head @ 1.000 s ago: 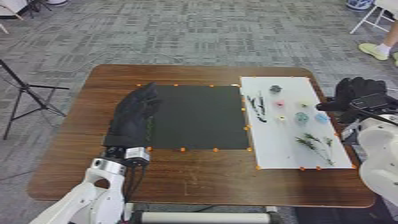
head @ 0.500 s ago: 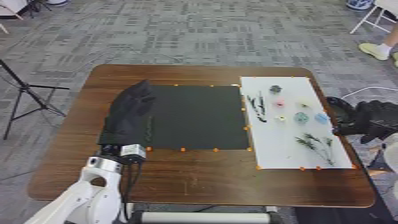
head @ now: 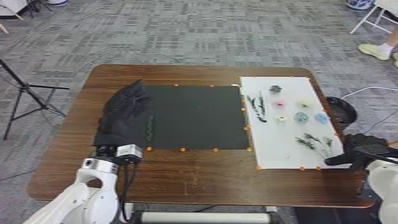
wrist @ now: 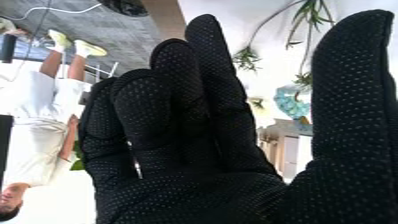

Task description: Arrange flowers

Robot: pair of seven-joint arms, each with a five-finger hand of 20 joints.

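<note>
Right hand [head: 364, 146]: It is hanging over the lower right corner of the white sheet [head: 277, 150], by the stem ends of the leafy sprigs [head: 309, 142]; I can't tell whether it is touching them. In the right wrist view its fingers [wrist: 209, 60] are standing partly curled and close together, with the thumb [wrist: 348, 95] spreading well away from them.
Left hand [head: 120, 117]: It is hovering over the left edge of the black mat [head: 200, 117], its fingers pressing together and pointing toward the top of the frame.
Flower heads: On the sheet, right of center, a dark one [head: 275, 89] is sitting highest. Below it a pink one [head: 280, 103] and a pale yellow one [head: 305, 104] are lying side by side, then a small whitish one [head: 282, 118], a teal one [head: 302, 117] and a blue one [head: 322, 118].
Stems: Dark slender stems [head: 258, 108] are lying along the sheet's left side; the sprigs are lying lower right.
Green strand [head: 149, 129]: It is lying on the mat's left part, just beside the left hand.
Table [head: 191, 180]: Brown wood is showing around mat and sheet.
</note>
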